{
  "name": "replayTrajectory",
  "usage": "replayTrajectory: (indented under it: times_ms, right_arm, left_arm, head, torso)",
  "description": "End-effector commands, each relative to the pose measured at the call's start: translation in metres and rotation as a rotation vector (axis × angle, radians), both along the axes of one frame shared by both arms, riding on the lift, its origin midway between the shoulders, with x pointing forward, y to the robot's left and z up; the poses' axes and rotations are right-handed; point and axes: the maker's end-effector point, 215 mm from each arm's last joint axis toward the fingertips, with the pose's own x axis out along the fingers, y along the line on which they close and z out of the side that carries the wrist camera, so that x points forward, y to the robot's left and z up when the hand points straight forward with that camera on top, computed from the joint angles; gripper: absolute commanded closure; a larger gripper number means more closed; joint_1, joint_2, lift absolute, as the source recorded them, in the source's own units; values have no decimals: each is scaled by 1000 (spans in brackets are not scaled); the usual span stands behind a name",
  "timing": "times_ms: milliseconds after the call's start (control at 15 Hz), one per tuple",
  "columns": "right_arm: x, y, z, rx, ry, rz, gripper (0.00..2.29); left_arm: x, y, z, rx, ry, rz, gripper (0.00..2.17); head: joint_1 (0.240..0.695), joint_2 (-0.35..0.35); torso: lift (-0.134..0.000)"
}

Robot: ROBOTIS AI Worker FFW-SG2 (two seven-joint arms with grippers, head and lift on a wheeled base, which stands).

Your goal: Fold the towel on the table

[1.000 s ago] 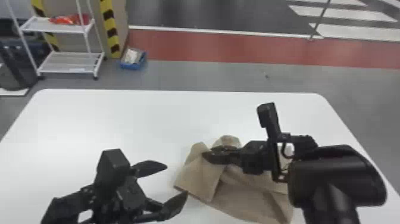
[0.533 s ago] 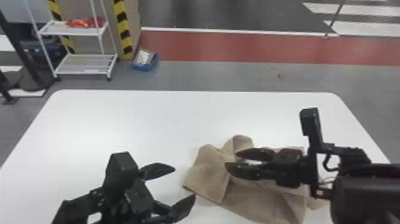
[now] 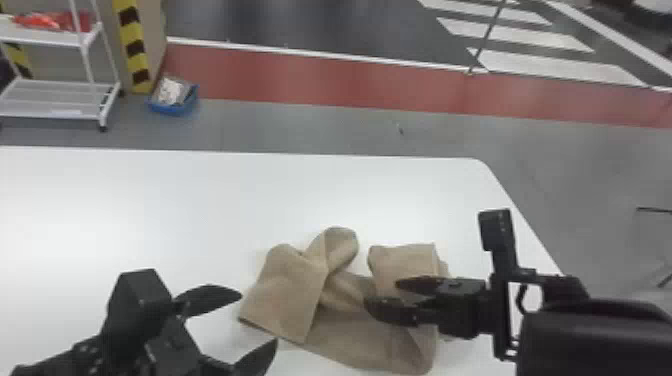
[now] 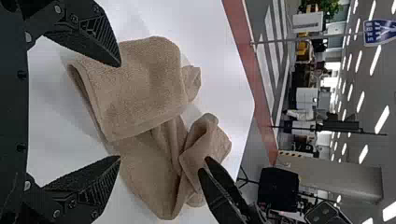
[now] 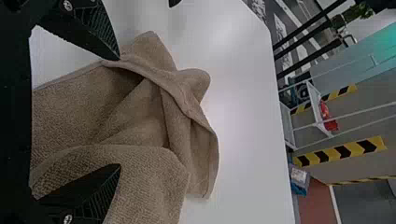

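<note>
My left gripper (image 3: 250,320) stands open just left of the crumpled tan towel (image 3: 350,325), which has folded flaps at its left and right. Over the towel's right part is my right gripper (image 3: 385,297), its fingers apart. In the left wrist view, the left gripper (image 4: 119,112) is open, with the towel (image 4: 144,88) beyond its fingertips and nothing held. The right wrist view has the right gripper (image 5: 119,112) open over the bunched towel (image 5: 140,112), one fingertip by the cloth's edge and the other over a fold.
The white table (image 3: 175,200) reaches past the towel, its far right corner rounded. On the floor behind are a blue bin (image 3: 172,100) and a white wheeled shelf (image 3: 60,100). A post on a stand (image 3: 482,45) is farther back.
The head view has turned toward the right. My right gripper has drawn back rightward relative to the towel and its fingers have opened, uncovering a folded flap on the towel's right side.
</note>
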Motion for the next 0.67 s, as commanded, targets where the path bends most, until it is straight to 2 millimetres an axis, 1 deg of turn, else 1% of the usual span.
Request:
replayTrajectory:
  times_ms: [0, 67, 133, 200, 267, 333, 400, 467, 600]
  right_arm:
    - [4, -12, -10, -54, 58, -72, 70]
    - [6, -12, -18, -78, 96, -86, 110]
    - [7, -9, -24, -89, 118, -84, 225]
    - [10, -6, -25, -91, 118, -77, 464]
    - [12, 0, -24, -92, 120, -60, 1015]
    - [13, 1, -25, -102, 119, -54, 1723]
    - [14, -1, -24, -114, 114, -54, 2088]
    - [16, -4, -21, -117, 101, -46, 2250]
    - [15, -15, -12, -116, 71, -45, 2250]
  left_arm:
    - [1, 1, 0, 0, -1, 2, 215]
    - [2, 1, 0, 0, -2, 5, 215]
    - [2, 0, -1, -2, 1, 4, 215]
    - [3, 1, -2, -1, 2, 5, 215]
    - [4, 1, -2, -1, -1, 8, 215]
    - [4, -1, -1, -3, -2, 6, 215]
    - [4, -4, 0, -6, -4, 2, 215]
    - [2, -9, -2, -9, 2, -8, 215]
    - [0, -23, -3, -18, 7, -34, 211]
  head:
    - [695, -266]
    - [695, -273]
    - [695, -278]
    - [695, -280]
    - [695, -279]
    - [695, -271]
    - [695, -265]
    - [695, -262]
    - [695, -268]
  torso:
    - [-124]
    - [-124]
    - [-124]
    - [-124]
    - [-124]
    - [-124]
    - [-124]
    - [-124]
    - [-124]
